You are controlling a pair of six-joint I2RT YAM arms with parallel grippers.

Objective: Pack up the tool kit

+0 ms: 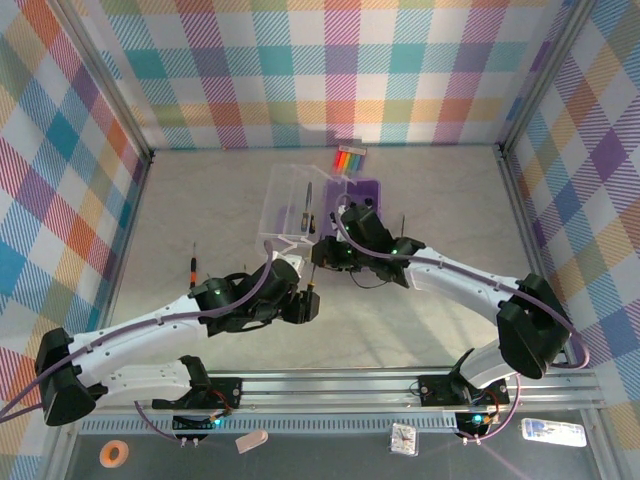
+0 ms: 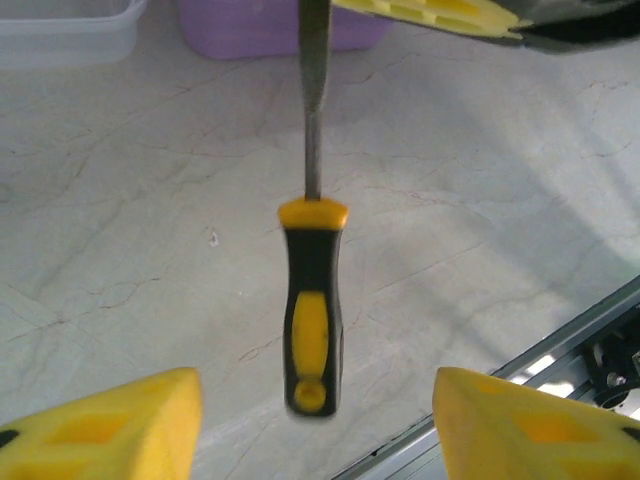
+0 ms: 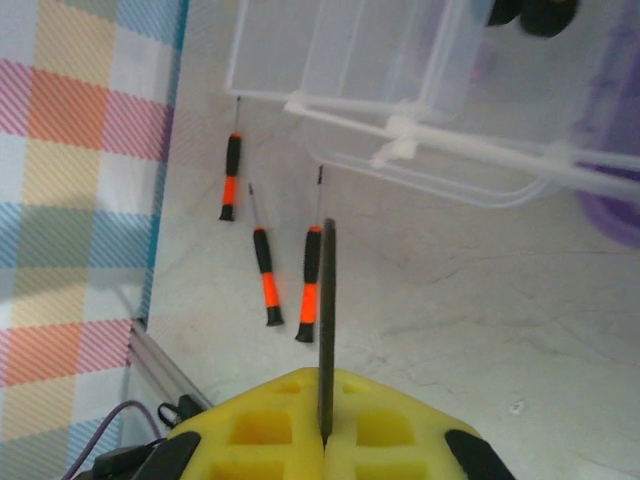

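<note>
**Handover above the table, seen from the grip outward.** The right gripper [image 3: 325, 432] has its yellow fingers pressed together on the dark shaft of a screwdriver [image 2: 312, 300]. The black-and-yellow handle juts free beyond the grip. The left gripper [image 2: 315, 388] stands spread, with one finger on either side of the handle's butt and apart from it, so it carries nothing.

In the top view the tool's long axis runs roughly up and down the frame, shaft uppermost and handle toward the lower edge. The tool kit [image 1: 365, 190] lies open at upper centre, near the right gripper and just above it. Its purple base sits up and to the right, and the clear lid [image 1: 290, 205] is folded out to the left. The shaft end therefore points toward the kit, and the right arm [image 1: 470, 285] is the nearer one. Placing the tool probably calls for a short carry up-frame.

The right arm reaches from lower right, elbow out at the right edge and forearm running left to centre. The left arm [image 1: 150, 330] stretches low from lower left to centre.

Three black-and-orange screwdrivers [image 3: 265, 270] lie unpacked on the table [image 3: 480, 330], left of the lid in the right wrist view.
</note>
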